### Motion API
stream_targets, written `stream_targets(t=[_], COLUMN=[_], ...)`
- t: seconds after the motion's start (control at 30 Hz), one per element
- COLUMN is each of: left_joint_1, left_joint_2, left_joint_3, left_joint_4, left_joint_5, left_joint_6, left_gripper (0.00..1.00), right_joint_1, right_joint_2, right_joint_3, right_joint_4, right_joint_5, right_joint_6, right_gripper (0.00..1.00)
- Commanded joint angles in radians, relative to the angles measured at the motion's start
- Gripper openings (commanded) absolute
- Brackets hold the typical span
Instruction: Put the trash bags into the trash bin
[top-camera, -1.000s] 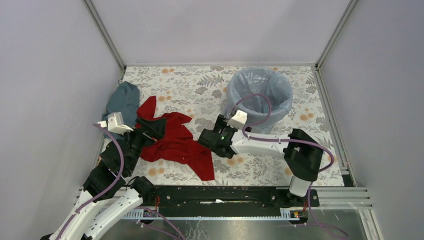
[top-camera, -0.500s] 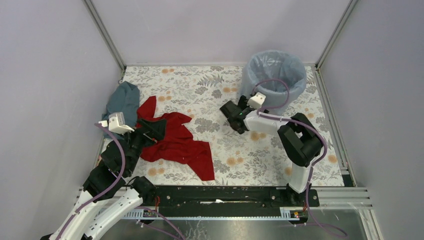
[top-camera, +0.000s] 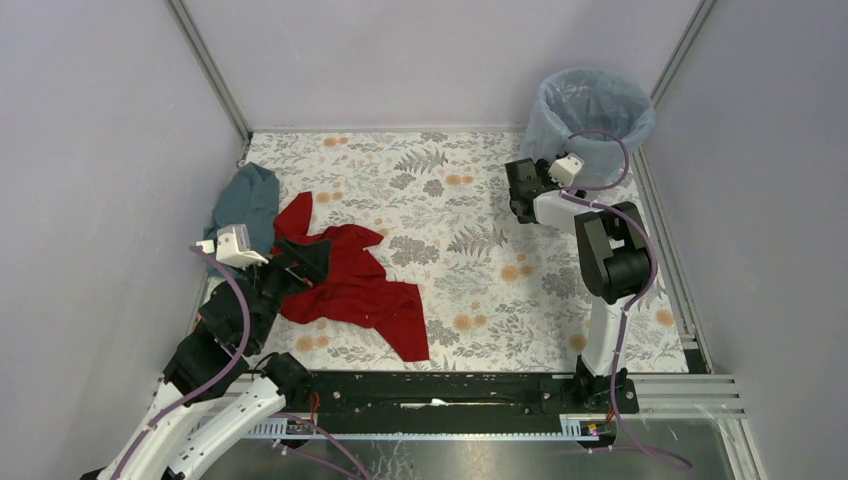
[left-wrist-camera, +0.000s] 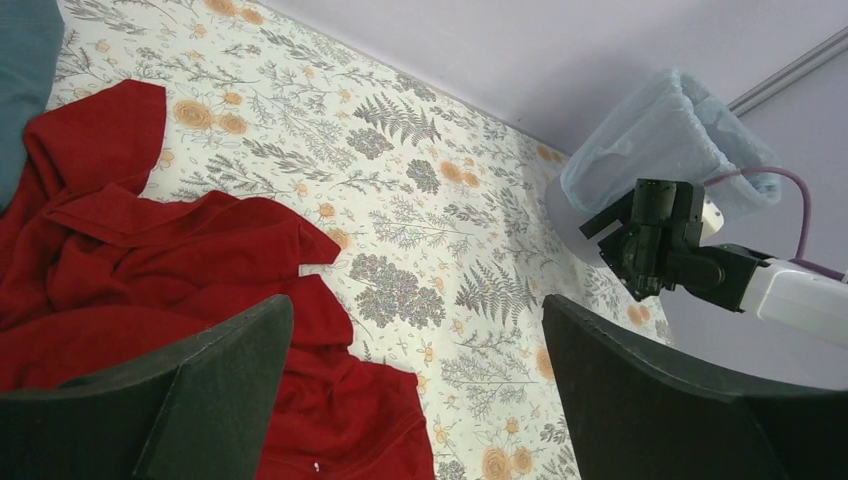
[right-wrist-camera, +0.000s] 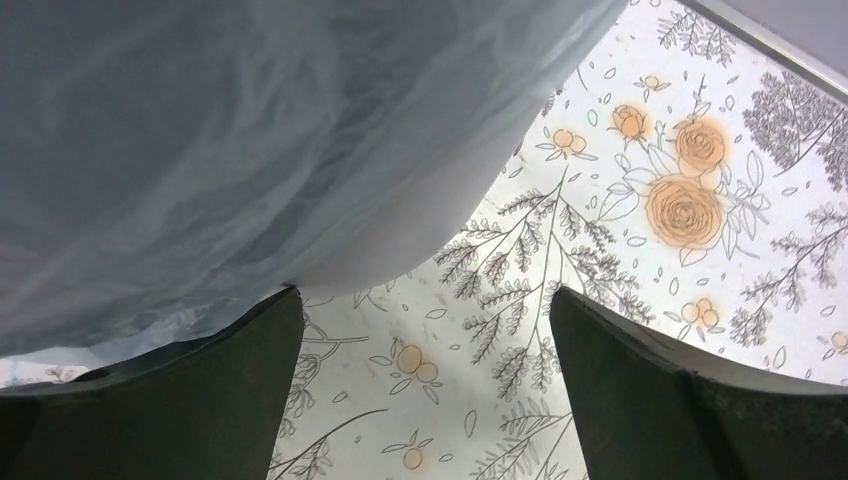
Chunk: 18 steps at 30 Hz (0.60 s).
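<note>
Swinging to the upper right of the frame within the last second, my right pincer (top-camera: 522, 192) went with the trash bin (right-wrist-camera: 400, 240), now in that corner with the trash bag (top-camera: 590, 108) lining it, so little seems left. Both pincers stand spread and empty, left pincer (left-wrist-camera: 415, 390) above the red cloth (top-camera: 350, 285); whether the right one touches the bin is hidden.
</note>
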Motion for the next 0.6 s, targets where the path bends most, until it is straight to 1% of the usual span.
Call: stream_targets(t=[0.0, 0.03, 0.07, 0.13, 0.23, 0.3, 0.4, 0.43, 0.5, 0.57], left_joint_1=[-0.003, -0.004, -0.003, -0.004, -0.003, -0.004, -0.003, -0.003, -0.003, -0.003], left_joint_2=[0.011, 0.014, 0.019, 0.04, 0.078, 0.1, 0.132, 0.141, 0.163, 0.189], left_joint_3=[0.046, 0.045, 0.043, 0.043, 0.059, 0.075, 0.109, 0.123, 0.165, 0.217], left_joint_4=[0.006, 0.008, 0.013, 0.025, 0.034, 0.041, 0.044, 0.044, 0.043, 0.039], left_joint_5=[-0.006, -0.006, -0.006, -0.007, -0.009, 0.0, 0.0, -0.006, -0.021, -0.034], left_joint_6=[0.027, 0.029, 0.033, 0.043, 0.052, 0.062, 0.084, 0.094, 0.115, 0.143], left_gripper=[0.99, 0.99, 0.99, 0.99, 0.99, 0.99, 0.99, 0.99, 0.99, 0.99], right_joint_1=[-0.004, 0.0, 0.006, 0.03, 0.072, 0.095, 0.102, 0.103, 0.102, 0.102], right_joint_2=[-0.079, -0.119, -0.163, -0.253, -0.448, -0.58, -0.787, -0.86, -1.002, -1.131], right_joint_3=[-0.038, -0.064, -0.076, -0.11, -0.225, -0.306, -0.398, -0.411, -0.414, -0.373], right_joint_4=[0.039, 0.026, -0.039, -0.147, -0.181, -0.179, -0.176, -0.203, -0.294, -0.369], right_joint_5=[-0.06, -0.124, -0.181, -0.24, -0.383, -0.542, -0.827, -0.862, -0.842, -0.825], right_joint_6=[-0.152, -0.169, -0.153, -0.119, -0.141, -0.203, -0.311, -0.327, -0.332, -0.357], right_gripper=[1.0, 1.0, 1.0, 1.0, 1.0, 1.0, 1.0, 1.0, 1.0, 1.0])
